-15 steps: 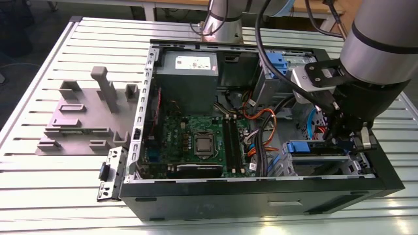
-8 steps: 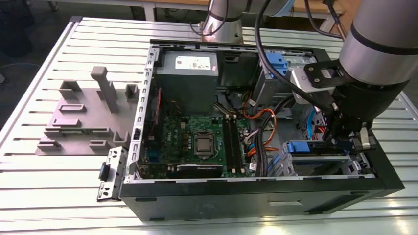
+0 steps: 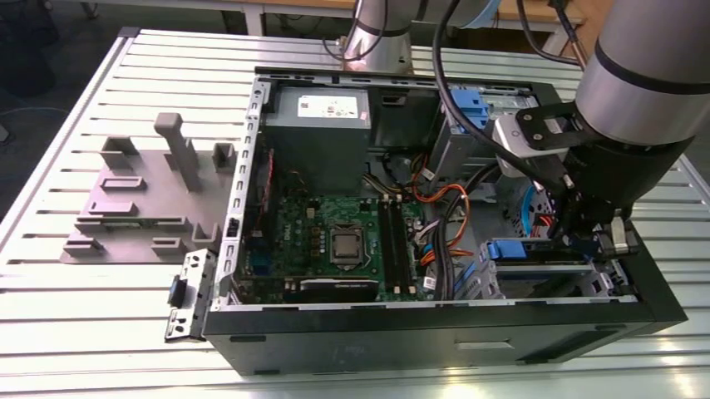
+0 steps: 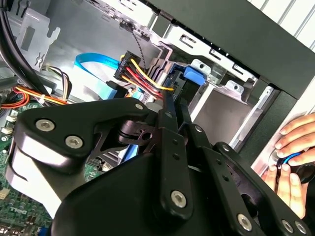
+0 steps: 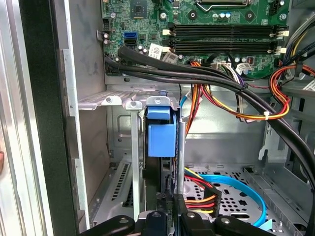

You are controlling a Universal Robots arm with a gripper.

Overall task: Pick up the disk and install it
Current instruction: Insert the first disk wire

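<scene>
Exterior view: we see an open black desktop computer case (image 3: 444,332) lying on a white slatted metal table (image 3: 66,307); inside it lie a green motherboard (image 3: 332,237) and a grey power-supply box with a white sticker (image 3: 322,125); a grey plastic fixture with upright posts (image 3: 145,195) stands on the table toward the exterior view's left, apart from the case; the silver-and-black robot arm (image 3: 643,91) reaches down into the case at the exterior view's right, and its black gripper (image 3: 594,237) hangs just above the drive cage, where the flat disk with blue plastic side rails (image 3: 533,253) sits in the bay; from here we cannot tell how the jaws stand.

Second wrist view: we see the black linkage of the gripper (image 4: 170,113) pointing at the blue rail end of the disk (image 4: 194,74) inside the grey metal cage; red, yellow and black power wires (image 4: 142,73) and a light-blue flat data cable (image 4: 96,61) run beside it; a person's hands are beyond the outer edge of the case.

First wrist view: we see the blue handle of the disk (image 5: 161,130) standing edgewise between the cage's grey metal uprights, with the gripper (image 5: 170,220) directly before it; whether the jaws are released or clenched we cannot tell; thick black cables (image 5: 197,73) cross above the bay, below the motherboard.
</scene>
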